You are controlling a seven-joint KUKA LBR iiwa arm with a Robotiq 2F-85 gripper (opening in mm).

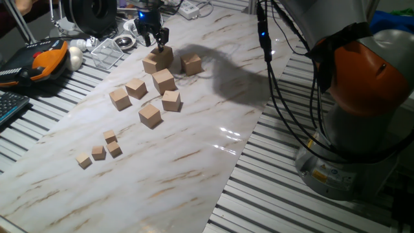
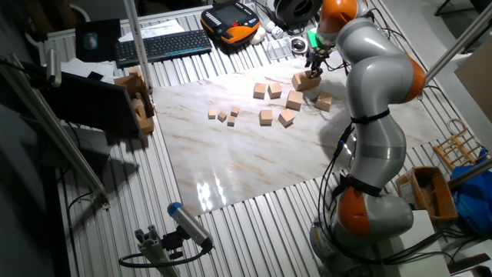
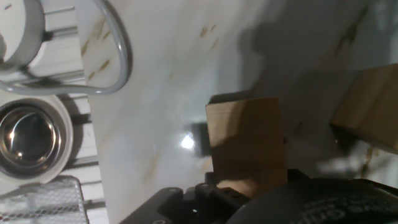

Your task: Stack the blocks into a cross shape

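Observation:
Several tan wooden blocks lie scattered on the marble board (image 1: 194, 162). My gripper (image 1: 158, 46) (image 2: 311, 68) is at the far end of the group, open at the top of one block (image 1: 162, 54) (image 3: 245, 143). That block lies flat on the board. Another block (image 1: 191, 63) (image 3: 370, 109) sits just to the right. Further blocks (image 1: 163, 81) (image 1: 136, 87) (image 1: 149, 114) lie nearer the camera. In the hand view the block at my gripper fills the centre and my fingertips are hidden.
Several much smaller cubes (image 1: 98, 153) lie at the board's near left. A metal bowl (image 3: 28, 137), a clear container (image 1: 107, 53) and an orange-black pendant (image 1: 45, 59) sit past the board's far edge. A keyboard (image 2: 161, 45) lies further off. The robot base (image 1: 362, 103) stands to the right.

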